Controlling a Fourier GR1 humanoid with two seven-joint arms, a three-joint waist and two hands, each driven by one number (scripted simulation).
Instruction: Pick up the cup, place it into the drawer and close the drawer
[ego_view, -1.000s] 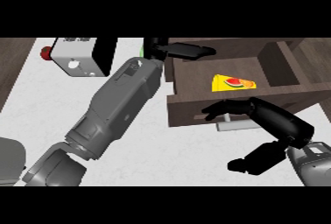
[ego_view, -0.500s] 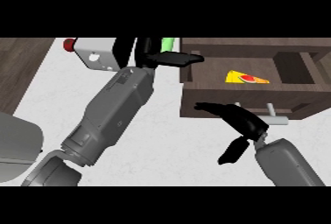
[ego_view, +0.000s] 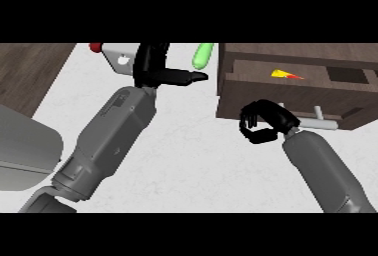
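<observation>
Just right of the left robot hand (ego_view: 153, 67): green rounded object, a slim tilted shape over the pale desk (ego_view: 184, 165), top end leaning right. Sits above that hand's thumb, the thumb sticking out straight to the right beneath it; too close to tell whether touching. Not enclosed by anything. Lies between the left robot hand and the left corner of the drawer (ego_view: 295, 100), outside it, near its wall but apart from it.

Left robot hand stretched out: fingers running straight up toward the upper edge, thumb spread wide, nothing in its grasp. Grey left forearm (ego_view: 111, 135) slanting down from it to the lower left.

Well apart from the green object, lower and further right: right robot hand (ego_view: 262, 125), fingers curled in toward the palm, nothing visible inside them. Set against the lower left part of the drawer's front; contact not clear. Just right of it, pale handle (ego_view: 325, 121) standing out from that front, not gripped.

Drawer standing open, brown wood, with a yellow wedge (ego_view: 284, 74), red at its tip, lying inside.

Beside the left robot hand on its far left side, partly hidden by it: white box (ego_view: 118, 56) with a red knob (ego_view: 96, 47) at its left corner.
</observation>
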